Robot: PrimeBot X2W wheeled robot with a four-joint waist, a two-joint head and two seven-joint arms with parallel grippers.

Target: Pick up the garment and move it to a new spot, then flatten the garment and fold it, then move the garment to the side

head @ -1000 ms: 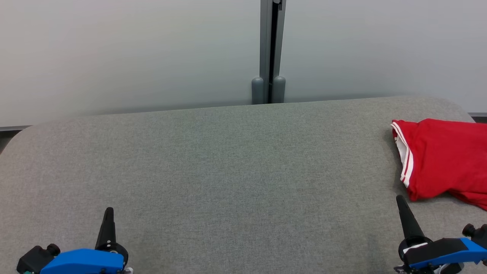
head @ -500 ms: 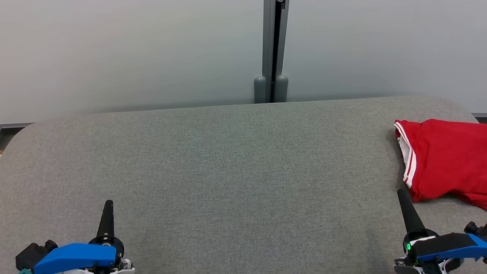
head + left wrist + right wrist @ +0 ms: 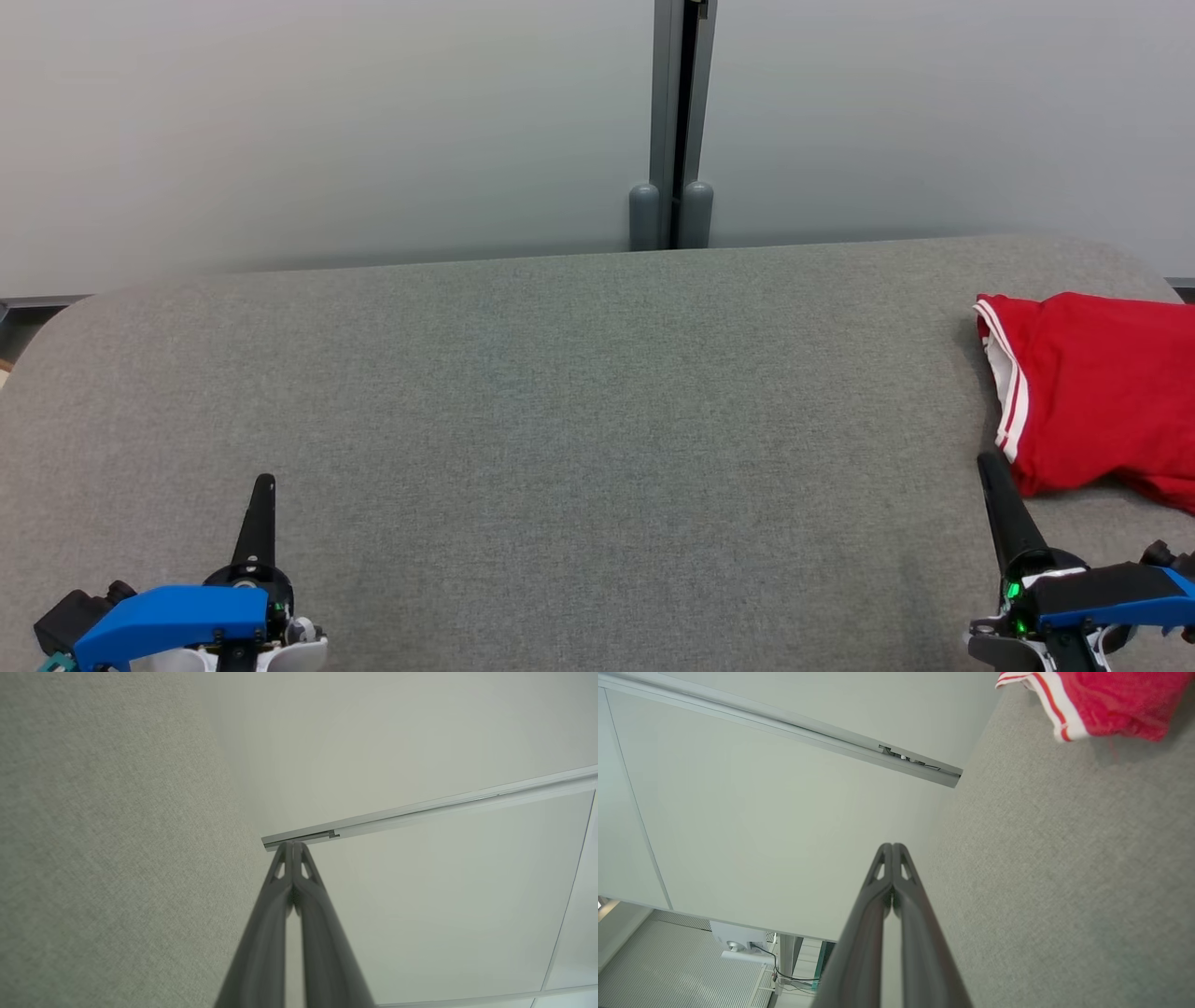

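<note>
A red garment (image 3: 1097,392) with white-striped trim lies crumpled at the far right of the grey fabric table (image 3: 579,420), partly cut off by the head view's right edge. The right wrist view catches its striped edge (image 3: 1092,700) at the top right. My right gripper (image 3: 988,462) is shut and empty, its tip just short of the garment's near left corner. At the lower left, my left gripper (image 3: 266,483) is shut and empty, far from the garment. In the wrist views, both finger pairs (image 3: 293,847) (image 3: 892,847) are pressed together.
A pale partition wall with a grey vertical post (image 3: 679,121) stands right behind the table's far edge. The table's corners are rounded. Open grey surface spreads between the two grippers.
The head camera has drifted a little, shifting the whole scene rightward. Both grippers sit slightly higher in the view; they stay shut, and the garment has not moved on the table.
</note>
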